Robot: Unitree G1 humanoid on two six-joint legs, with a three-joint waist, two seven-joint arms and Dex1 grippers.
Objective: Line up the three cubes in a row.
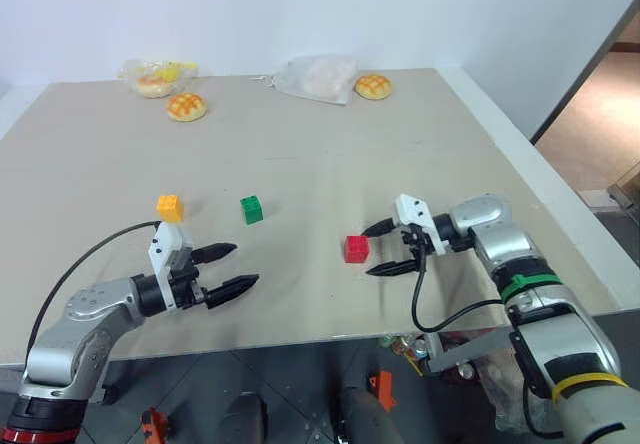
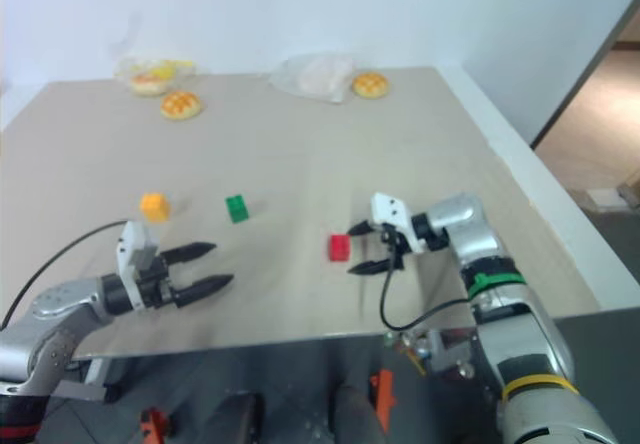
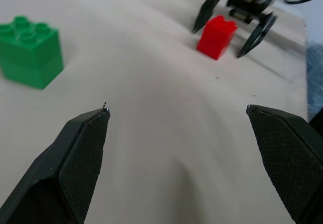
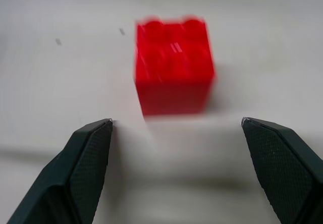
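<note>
Right wrist view: studded red cube (image 4: 173, 67).

Both arms reach inward, left gripper (image 1: 237, 267) and right gripper (image 1: 378, 249) with jaws spread apart.

Bright, even lighting; soft shadows under red cube (image 4: 173, 65). Right eye view hazier than left. Right wrist view: cube edges smeared by motion blur

Looks like robot test room or lab, not home: bare beige worktop (image 1: 330, 164) against plain white wall (image 1: 330, 9), toy blocks and buns (image 1: 186, 106) laid out as props (some bagged in clear plastic (image 1: 318, 76)), loose cabling, doorway to corridor at right.
</note>
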